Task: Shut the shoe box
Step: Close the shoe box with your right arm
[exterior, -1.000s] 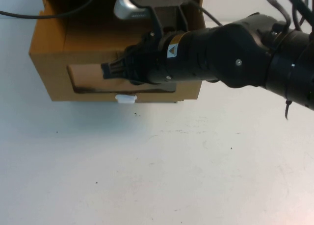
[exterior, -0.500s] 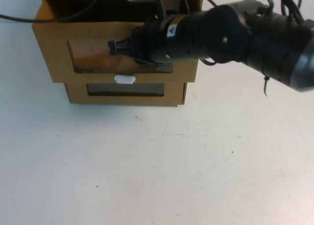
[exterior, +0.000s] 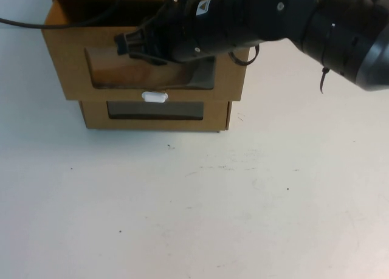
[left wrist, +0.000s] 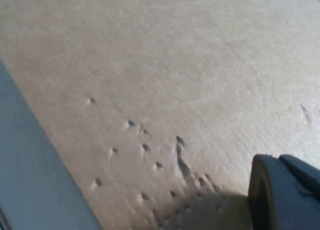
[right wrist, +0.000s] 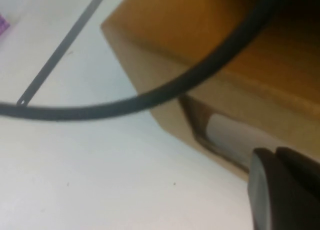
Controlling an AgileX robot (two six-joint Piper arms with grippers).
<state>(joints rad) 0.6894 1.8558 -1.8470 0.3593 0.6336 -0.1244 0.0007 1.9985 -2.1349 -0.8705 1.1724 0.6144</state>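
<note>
Reaching in from the right of the high view, the dark right arm (exterior: 285, 24) lies across the upper front of the shoe box (exterior: 67, 66), and its right end effector (exterior: 124, 45) sits just over the clear window (exterior: 140, 72) — whether its tips are spread or pressed together cannot be told. The shoe box stands at the far edge of the white tabletop (exterior: 194, 206), stacked on a second brown box (exterior: 216, 116); its white pull tab (exterior: 154, 96) shows below the window. A black cable (exterior: 36, 24) crosses the box top. The left end effector (left wrist: 287, 192) shows only as a dark corner against dimpled cardboard (left wrist: 150, 89) in the left wrist view, its grip unreadable.
</note>
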